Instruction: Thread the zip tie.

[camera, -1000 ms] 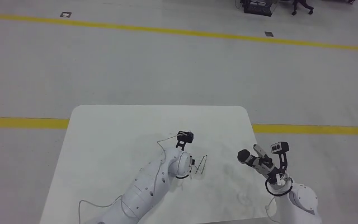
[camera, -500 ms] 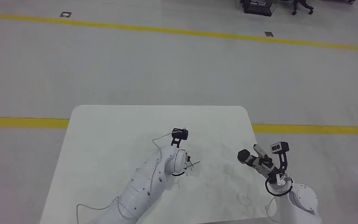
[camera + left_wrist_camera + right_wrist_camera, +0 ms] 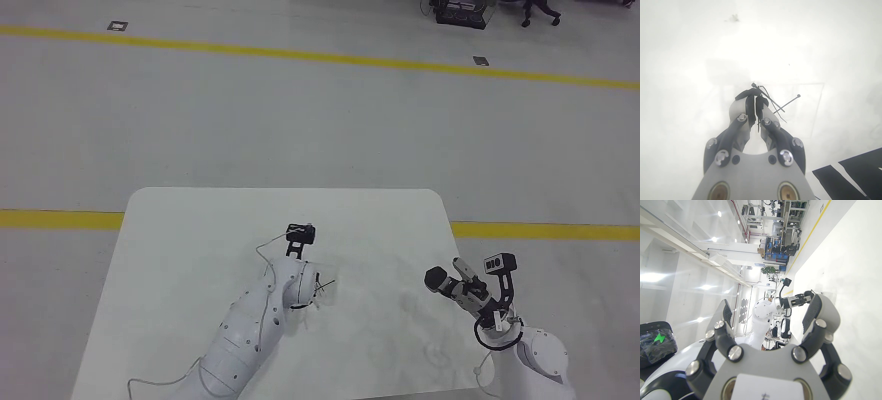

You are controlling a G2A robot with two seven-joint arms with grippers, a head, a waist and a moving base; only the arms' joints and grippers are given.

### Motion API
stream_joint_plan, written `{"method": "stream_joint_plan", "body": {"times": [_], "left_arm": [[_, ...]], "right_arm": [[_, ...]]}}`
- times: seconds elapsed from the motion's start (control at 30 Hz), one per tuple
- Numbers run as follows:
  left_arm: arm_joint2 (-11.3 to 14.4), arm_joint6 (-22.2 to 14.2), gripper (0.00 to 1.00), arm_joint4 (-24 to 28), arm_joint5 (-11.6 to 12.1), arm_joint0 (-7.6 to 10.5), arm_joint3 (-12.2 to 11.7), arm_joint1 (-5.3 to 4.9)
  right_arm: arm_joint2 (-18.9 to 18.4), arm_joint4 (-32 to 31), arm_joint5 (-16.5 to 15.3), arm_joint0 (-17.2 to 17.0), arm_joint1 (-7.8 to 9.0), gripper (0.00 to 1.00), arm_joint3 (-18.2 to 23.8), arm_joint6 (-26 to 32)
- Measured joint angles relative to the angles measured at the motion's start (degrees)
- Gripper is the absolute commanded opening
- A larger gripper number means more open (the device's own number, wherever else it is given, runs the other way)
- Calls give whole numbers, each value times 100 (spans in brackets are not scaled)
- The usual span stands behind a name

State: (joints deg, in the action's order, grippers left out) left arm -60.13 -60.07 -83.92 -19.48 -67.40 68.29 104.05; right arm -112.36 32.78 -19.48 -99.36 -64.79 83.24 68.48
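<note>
Sliding toward the table's [image 3: 180,260] left side over the last second, the left gripper [image 3: 755,106] stays clamped on several zip ties [image 3: 789,102] near the table's middle. The right gripper [image 3: 770,303] waits open by the table's right edge, so threading hasn't begun.

The table [image 3: 180,260] is white, with rounded far corners, and stands on a grey floor [image 3: 300,120] crossed by yellow lines [image 3: 60,219]. Near its middle a thin clear sheet [image 3: 810,113] lies flat on the top, visible mostly by its faint edges. A few black zip ties [image 3: 786,104] cross one another within the sheet's outline; whether they rest on it cannot be told. Well apart from the sheet lie a small pale scrap [image 3: 734,18] and a tiny dark speck [image 3: 789,64]. Faint curved marks [image 3: 437,355] show toward the front right.
</note>
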Motion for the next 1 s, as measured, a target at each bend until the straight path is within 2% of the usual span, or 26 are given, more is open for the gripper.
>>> {"method": "stream_joint_plan", "body": {"times": [0.03, 0.2, 0.27, 0.37, 0.53, 0.63, 0.77, 1.0], "left_arm": [[-5, -17, 0, -27, 0, -5, -10, 0], [-23, -54, 25, -69, 0, -5, -106, 6], [-29, -45, 31, -110, 0, -3, -118, 9], [-22, -20, 35, -155, 0, -12, -77, 6], [-1, -20, 35, -136, 0, -30, 47, -6], [21, -27, 41, -105, 0, -36, 105, -13], [50, -41, 43, -43, 0, -49, 177, -28], [-44, -103, 49, -45, 0, -136, 502, -50]], "right_arm": [[0, 0, 0, 0, 0, 100, 0, 0], [0, 0, 0, 0, 0, 100, 0, 0], [0, 0, 0, 0, 0, 100, 0, 0], [0, 0, 0, 0, 0, 100, 0, 0], [0, 0, 0, 0, 0, 100, 0, 0], [0, 0, 0, 0, 0, 100, 0, 0], [0, 0, 0, 0, 0, 100, 0, 0], [0, 0, 0, 0, 0, 100, 0, 0]]}}
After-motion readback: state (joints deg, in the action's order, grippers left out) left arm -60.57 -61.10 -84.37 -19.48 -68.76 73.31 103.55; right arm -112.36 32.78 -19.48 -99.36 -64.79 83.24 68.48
